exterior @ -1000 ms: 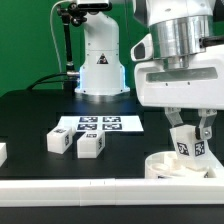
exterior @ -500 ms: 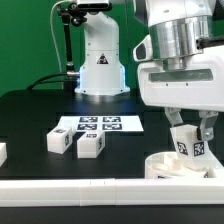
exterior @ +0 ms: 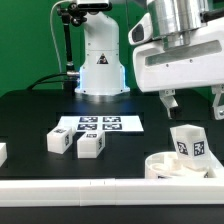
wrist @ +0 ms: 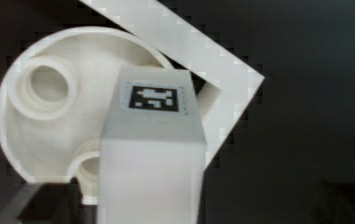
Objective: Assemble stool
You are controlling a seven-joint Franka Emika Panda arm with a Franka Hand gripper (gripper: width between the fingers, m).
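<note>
Arm is hanging in the upper right of the exterior view, end effector (exterior: 193, 106) standing open above the upright leg (exterior: 188, 143).

The arm is reaching down from the frame's top edge, both fingers spread wide and gripping nothing. The upright leg is standing directly under the gap, clear of both fingers, and is sitting in the round seat (exterior: 163, 168) at lower right on the black counter (exterior: 30, 115). Two more legs, the first loose leg (exterior: 57, 141) and the second loose leg (exterior: 90, 146), are lying left of centre near the marker board (exterior: 100, 125).
</note>
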